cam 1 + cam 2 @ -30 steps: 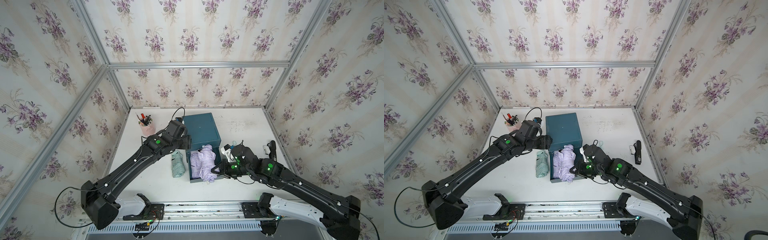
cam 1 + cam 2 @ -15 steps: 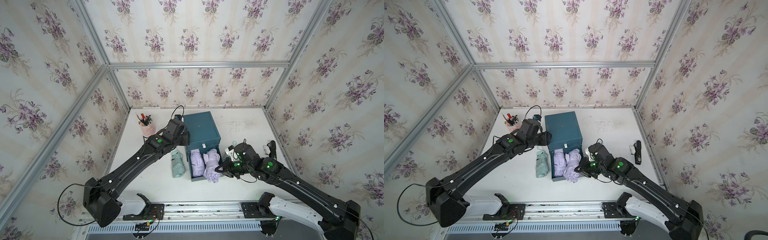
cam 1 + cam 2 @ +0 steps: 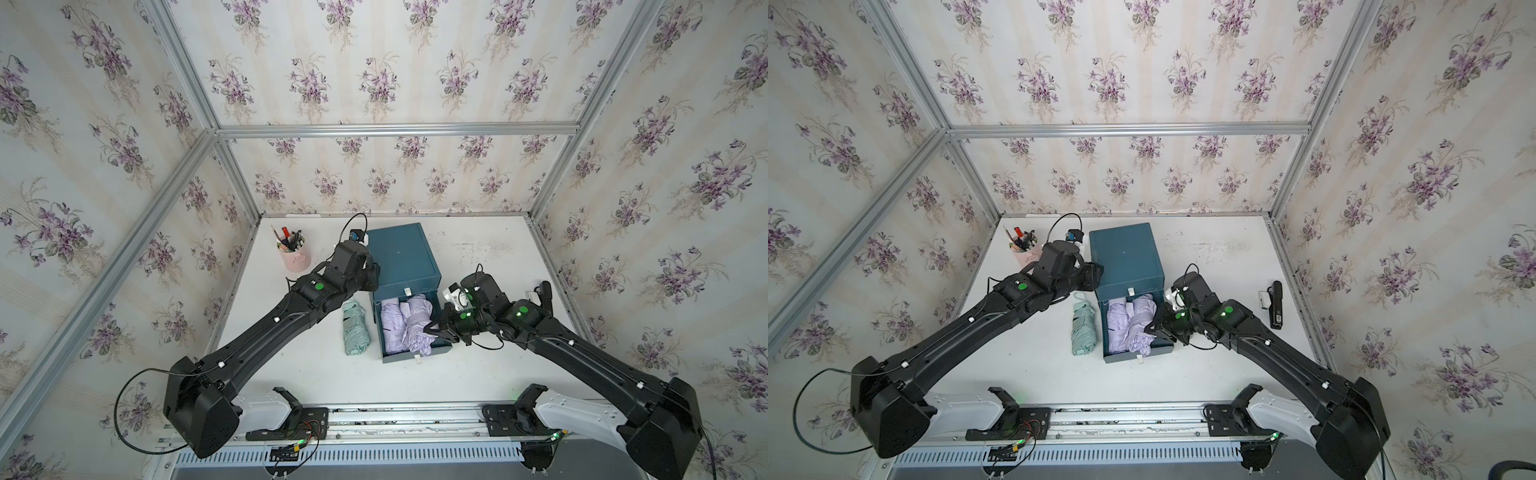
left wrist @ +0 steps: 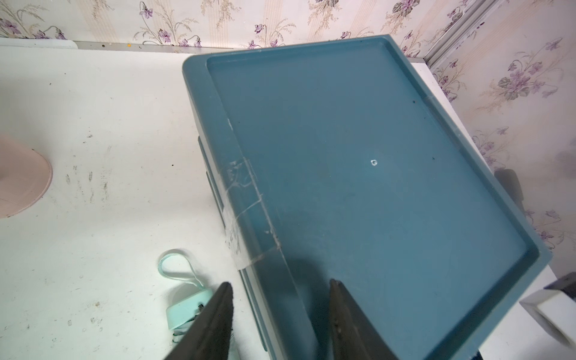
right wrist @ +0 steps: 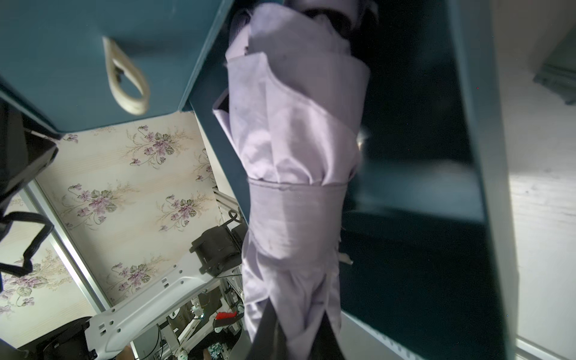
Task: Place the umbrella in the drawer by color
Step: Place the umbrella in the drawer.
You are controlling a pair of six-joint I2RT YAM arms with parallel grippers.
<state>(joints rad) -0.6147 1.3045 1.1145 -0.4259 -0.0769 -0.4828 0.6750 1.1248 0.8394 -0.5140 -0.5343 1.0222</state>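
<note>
At mid-worktop (image 3: 478, 257), the right pincer (image 3: 431, 328) is pressed together on a lilac umbrella (image 3: 415, 328) inside the pulled-out drawer (image 3: 395, 358).

The teal cabinet (image 3: 401, 257) has that one drawer drawn forward beneath a shut one. The held umbrella lies along the drawer's right half, touching a second lilac umbrella (image 3: 390, 324) on its left. The right wrist view shows the fingers (image 5: 265, 327) nipping the fabric at the umbrella's end. The left pincer (image 4: 279, 283) hovers at the cabinet's top left edge, its jaws spread with the raised rim between them. A mint umbrella (image 3: 356, 328) lies on the worktop just beside the drawer's left wall. A pink pen cup (image 3: 294, 257) stands at the back left.
</note>
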